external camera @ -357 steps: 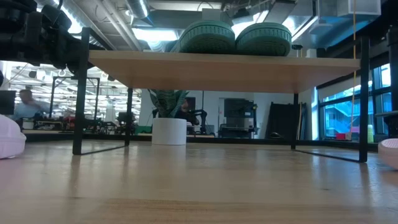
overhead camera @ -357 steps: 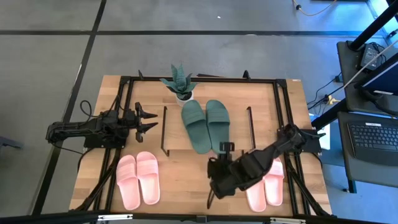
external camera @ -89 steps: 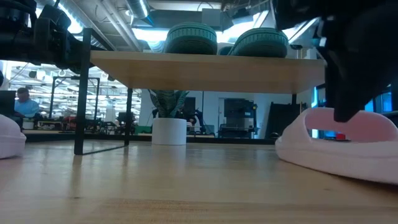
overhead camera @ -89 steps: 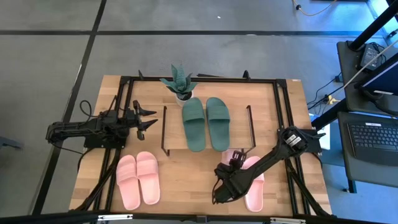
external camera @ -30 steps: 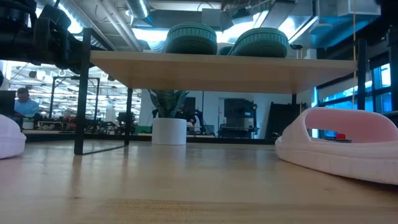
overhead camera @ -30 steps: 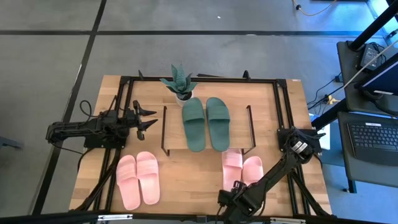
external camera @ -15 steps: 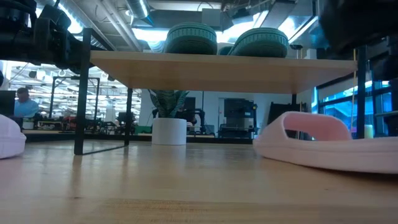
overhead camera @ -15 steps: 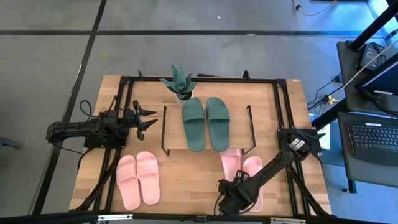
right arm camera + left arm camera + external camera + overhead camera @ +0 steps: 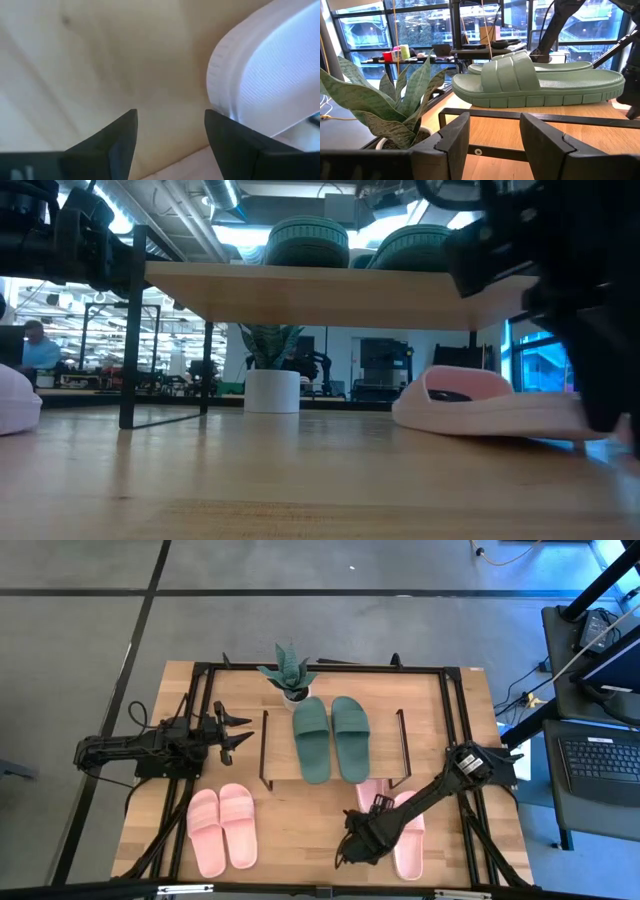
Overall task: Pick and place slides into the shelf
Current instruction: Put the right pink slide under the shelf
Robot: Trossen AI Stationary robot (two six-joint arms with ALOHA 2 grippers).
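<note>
The wooden table [image 9: 300, 830] carries the shelf [image 9: 385, 745] at its middle, toward the far edge. A dark green pair of slides [image 9: 330, 738] lies on the shelf's top board. One pink pair [image 9: 222, 828] sits near the front left corner. The other pink pair [image 9: 396, 826] lies near the front right, partly under the shelf edge. The right gripper [image 9: 352, 848], fingers part open and empty, hangs just beside that pair. The left gripper [image 9: 238, 730], also part open and empty, waits by the shelf's left side. A potted plant [image 9: 288, 670] stands at the far edge.

Right pink slides [image 9: 400, 825] partly hidden under the right arm, toes tucked beneath the shelf [image 9: 385, 772]
</note>
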